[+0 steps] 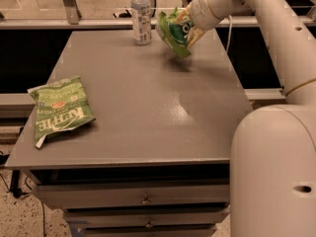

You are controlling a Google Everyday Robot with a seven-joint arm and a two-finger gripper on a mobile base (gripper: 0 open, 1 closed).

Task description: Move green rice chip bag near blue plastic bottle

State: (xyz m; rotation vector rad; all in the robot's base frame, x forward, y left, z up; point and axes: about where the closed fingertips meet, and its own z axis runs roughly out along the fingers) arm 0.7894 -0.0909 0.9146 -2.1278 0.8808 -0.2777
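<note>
The green rice chip bag [174, 32] is bright green with white letters and hangs tilted just above the far part of the grey table [148, 102]. My gripper [187, 26] is shut on the bag's right side, reaching in from the upper right. The blue plastic bottle [141, 15], clear with a white cap and pale label, stands upright at the table's far edge, just left of the bag with a small gap between them.
A flatter green KETTLE bag [57, 110] lies at the table's left edge. My white arm [276, 23] and base [274, 172] fill the right side. Drawers [143, 199] sit under the table front. A rail runs behind the table.
</note>
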